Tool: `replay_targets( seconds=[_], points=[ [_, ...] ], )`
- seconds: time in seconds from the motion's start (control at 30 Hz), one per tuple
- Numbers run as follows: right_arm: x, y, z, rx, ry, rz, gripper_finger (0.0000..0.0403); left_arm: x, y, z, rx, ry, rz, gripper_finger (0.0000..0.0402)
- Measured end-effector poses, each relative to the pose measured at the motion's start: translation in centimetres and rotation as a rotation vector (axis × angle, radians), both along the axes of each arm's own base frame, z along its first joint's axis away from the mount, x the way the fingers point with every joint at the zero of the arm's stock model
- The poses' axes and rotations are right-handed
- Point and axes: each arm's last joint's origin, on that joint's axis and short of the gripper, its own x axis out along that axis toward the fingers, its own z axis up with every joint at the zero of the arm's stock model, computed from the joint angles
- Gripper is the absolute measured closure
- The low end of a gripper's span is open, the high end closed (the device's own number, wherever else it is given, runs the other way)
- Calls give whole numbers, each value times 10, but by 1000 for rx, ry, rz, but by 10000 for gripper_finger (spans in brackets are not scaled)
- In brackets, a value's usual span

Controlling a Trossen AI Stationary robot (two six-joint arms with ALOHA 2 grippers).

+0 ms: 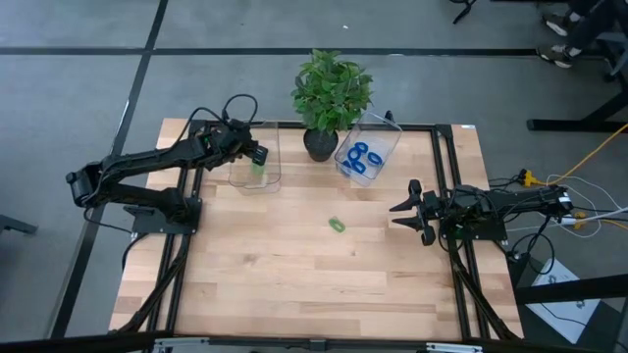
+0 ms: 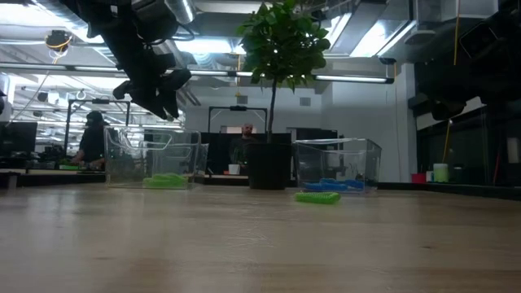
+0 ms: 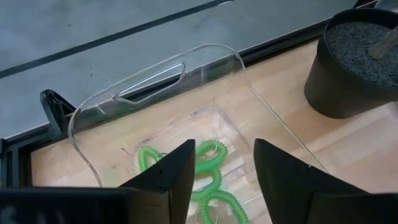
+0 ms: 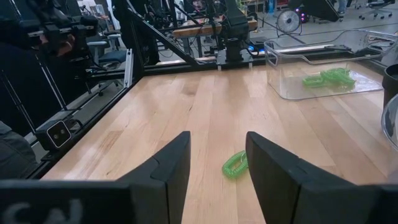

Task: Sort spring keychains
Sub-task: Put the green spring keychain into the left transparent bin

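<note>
Left gripper, the dark two-fingered one on the left arm, hangs above the clear plastic bin on the left with its fingers parted and nothing between them; the left wrist view looks down at a slant past them into that bin. On the bin's floor lie light green coiled spring keychains, tangled enough that I can't count them cleanly, perhaps three or four. That bin sits close to the far edge of the pale wooden table, with the black rail of the frame just behind it.

Next along the far edge stands a leafy green plant in a black pot, between the two bins, and beside it the second clear bin, set at an angle. It holds bright blue coiled keychains; about four or five show from above.

One light green keychain lies alone on the bare wood near the middle of the table, well apart from both bins. The right gripper hovers well above the right side of the table, fingers spread and empty, pointing toward that loose keychain. The near half of the table is open wood.
</note>
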Motion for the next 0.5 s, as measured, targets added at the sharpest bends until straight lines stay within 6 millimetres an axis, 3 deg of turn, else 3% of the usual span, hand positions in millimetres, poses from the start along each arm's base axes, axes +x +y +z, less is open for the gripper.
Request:
replay_targets(
  seconds=[0.33, 0.5],
  points=[
    [0, 0, 0, 0, 0, 0, 249, 15, 3, 16, 60, -183, -191, 249],
    [0, 0, 0, 0, 0, 0, 249, 24, -4, 23, 53, -278, -375, 255]
  ],
)
